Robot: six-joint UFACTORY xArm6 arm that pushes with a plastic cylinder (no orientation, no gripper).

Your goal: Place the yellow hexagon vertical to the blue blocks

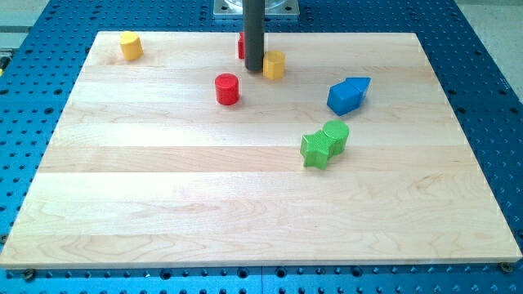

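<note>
My tip rests on the board near the view's top centre. A yellow block that looks like a hexagon sits right against the tip on its right side. Two blue blocks touch each other further right: a chunky one and a flatter, pointed one behind it. The yellow hexagon lies left of and slightly above the blue pair, about a block-width gap and more apart.
A second yellow block stands at the top left corner. A red cylinder sits just below-left of the tip. Another red block is partly hidden behind the rod. A green star and green cylinder touch at centre right.
</note>
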